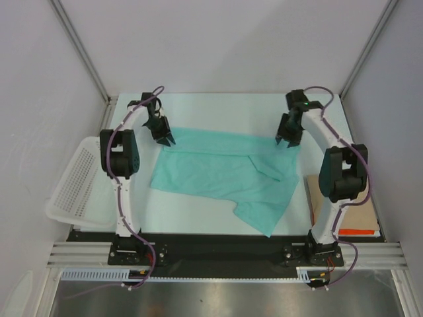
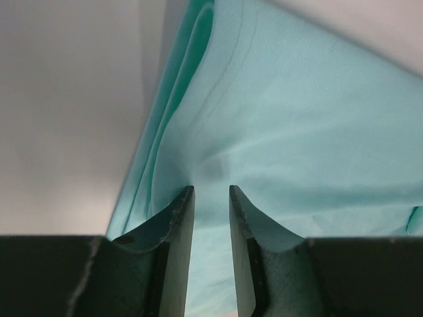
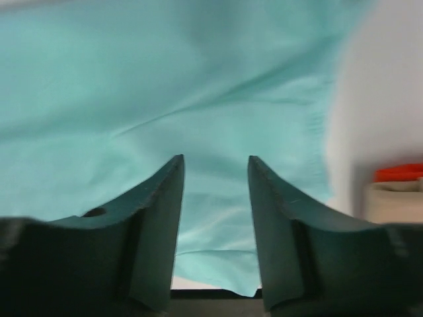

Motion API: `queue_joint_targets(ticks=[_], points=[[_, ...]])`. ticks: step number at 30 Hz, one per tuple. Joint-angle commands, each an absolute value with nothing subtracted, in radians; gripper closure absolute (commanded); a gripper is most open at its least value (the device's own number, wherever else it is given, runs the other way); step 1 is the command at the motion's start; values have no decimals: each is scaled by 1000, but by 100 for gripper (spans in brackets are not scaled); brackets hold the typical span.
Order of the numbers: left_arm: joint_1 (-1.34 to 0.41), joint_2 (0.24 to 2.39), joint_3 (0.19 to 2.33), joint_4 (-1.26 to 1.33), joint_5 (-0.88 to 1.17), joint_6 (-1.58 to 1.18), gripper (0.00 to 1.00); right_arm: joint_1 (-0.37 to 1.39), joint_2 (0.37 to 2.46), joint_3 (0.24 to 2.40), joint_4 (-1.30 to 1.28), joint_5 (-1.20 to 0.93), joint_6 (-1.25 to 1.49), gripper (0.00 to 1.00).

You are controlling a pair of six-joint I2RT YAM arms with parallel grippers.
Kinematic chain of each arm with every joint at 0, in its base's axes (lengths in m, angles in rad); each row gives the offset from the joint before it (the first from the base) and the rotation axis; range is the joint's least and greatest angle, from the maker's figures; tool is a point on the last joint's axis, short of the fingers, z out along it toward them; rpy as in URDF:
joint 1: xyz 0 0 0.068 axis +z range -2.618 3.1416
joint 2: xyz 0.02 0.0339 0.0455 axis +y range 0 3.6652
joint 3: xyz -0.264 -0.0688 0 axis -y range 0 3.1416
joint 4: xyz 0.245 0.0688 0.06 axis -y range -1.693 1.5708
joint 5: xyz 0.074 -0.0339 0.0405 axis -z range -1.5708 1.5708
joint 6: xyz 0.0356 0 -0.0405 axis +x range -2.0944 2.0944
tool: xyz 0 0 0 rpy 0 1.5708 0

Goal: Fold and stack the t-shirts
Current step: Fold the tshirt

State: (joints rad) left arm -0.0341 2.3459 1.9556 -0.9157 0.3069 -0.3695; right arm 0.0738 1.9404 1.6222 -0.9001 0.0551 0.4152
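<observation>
Your left hand (image 2: 211,191) and right hand (image 3: 215,160) stand released at far corners of the t-shirt (image 1: 218,173) on the counter (image 1: 218,109).

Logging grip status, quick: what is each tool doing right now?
Left tool: open, narrow gap, nothing held, above the t-shirt.
Right tool: open, nothing held.

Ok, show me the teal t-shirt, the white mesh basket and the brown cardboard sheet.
Teal cloth t-shirt (image 1: 218,173), top view, middle of its body.
White mesh plastic basket (image 1: 74,185), top view, its mesh wall.
Flat brown cardboard sheet (image 1: 358,218), top view, bare near right part.
</observation>
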Motion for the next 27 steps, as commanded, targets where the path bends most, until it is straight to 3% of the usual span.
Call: queue_joint_targets(ticks=[1,8,15,19,24,27], points=[[-31,2197,1863,-888,304,-388,68,275,1847,1603,-902,37,377,54],[-32,2086,1703,-830,371,-416,69,469,1929,1563,-858,83,359,54],[-32,2072,1677,-815,391,-426,71,491,1987,1556,-864,67,400,60],[-32,2092,1697,-834,373,-422,75,495,1999,1552,-885,161,382,58],[-26,2092,1730,-844,321,-419,73,497,1976,1522,-870,178,353,51],[-20,2138,1808,-896,264,-408,62,499,1982,1528,-877,190,356,50]])
